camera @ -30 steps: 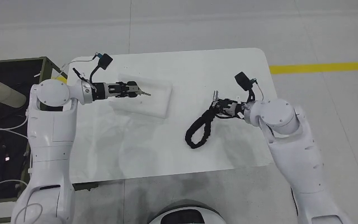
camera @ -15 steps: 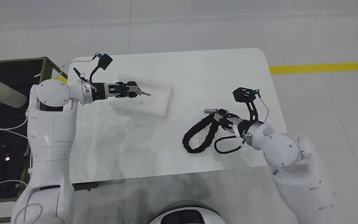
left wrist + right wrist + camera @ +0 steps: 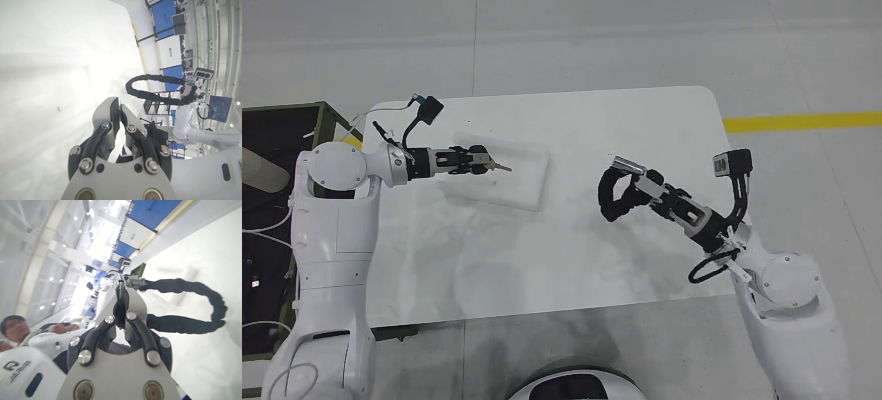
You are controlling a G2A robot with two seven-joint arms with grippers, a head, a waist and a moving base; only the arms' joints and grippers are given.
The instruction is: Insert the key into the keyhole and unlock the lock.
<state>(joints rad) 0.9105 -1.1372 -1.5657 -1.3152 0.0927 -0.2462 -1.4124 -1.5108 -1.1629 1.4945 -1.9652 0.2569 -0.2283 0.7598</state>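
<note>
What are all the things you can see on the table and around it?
white table with rounded corners: one, white, middle of the top view.
white rectangular foam block: one, white, on the table's left part.
small metal key: one, silvery, pinched in the left hand above the foam block.
black fabric-covered cable lock: one, black loop with a silver end, held by the right hand over the table's right part.
yellow floor line: one, yellow, past the table's right edge.
dark open-topped crate: one, dark, beside the table's left edge.
left hand: one, white and black, shut on the key.
right hand: one, white and black, shut on the lock.
</note>
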